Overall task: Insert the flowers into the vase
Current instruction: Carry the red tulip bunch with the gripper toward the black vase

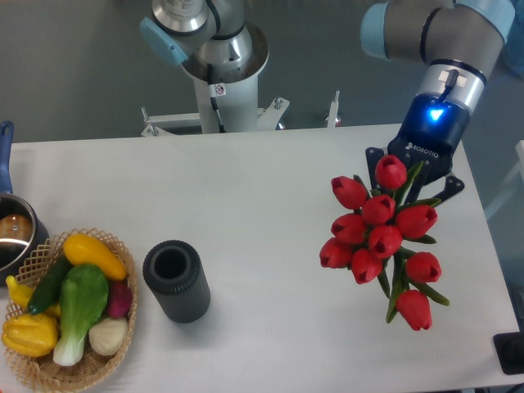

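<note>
While jaws [407,182] grip flowers [378,233] | vase [176,281] empty | basket [37,370] holds vegetables [70,307]

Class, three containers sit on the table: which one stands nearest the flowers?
The dark grey ribbed vase. It stands upright right of the wicker basket, so closer to the red tulips than the basket or the blue-handled pot at the left edge.
</note>
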`<state>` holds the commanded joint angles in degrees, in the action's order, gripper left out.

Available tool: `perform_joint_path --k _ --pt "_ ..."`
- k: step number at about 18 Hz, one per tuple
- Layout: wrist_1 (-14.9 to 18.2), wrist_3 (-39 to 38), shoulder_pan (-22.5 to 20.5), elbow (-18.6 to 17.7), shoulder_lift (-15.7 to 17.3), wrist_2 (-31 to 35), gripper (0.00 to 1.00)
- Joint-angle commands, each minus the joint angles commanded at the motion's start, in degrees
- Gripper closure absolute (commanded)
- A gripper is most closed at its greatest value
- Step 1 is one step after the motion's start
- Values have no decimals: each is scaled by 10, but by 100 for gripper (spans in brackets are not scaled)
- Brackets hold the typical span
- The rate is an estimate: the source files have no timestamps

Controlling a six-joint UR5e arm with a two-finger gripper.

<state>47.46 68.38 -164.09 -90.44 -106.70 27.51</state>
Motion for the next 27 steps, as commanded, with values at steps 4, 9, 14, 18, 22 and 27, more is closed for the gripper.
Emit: perform_joint_path --k 4,9,14,18,22,27 --pt "0 -3 3 -4 4 0 76" --pt "0 -4 10 -18 4 -32 76" --pt "0 -11 33 -25 2 -84 76" --pt "0 -19 62 -25 -2 -97 76" --pt "0 -23 68 -37 -2 -163 76" --pt "-3 -18 105 -50 0 -202 76"
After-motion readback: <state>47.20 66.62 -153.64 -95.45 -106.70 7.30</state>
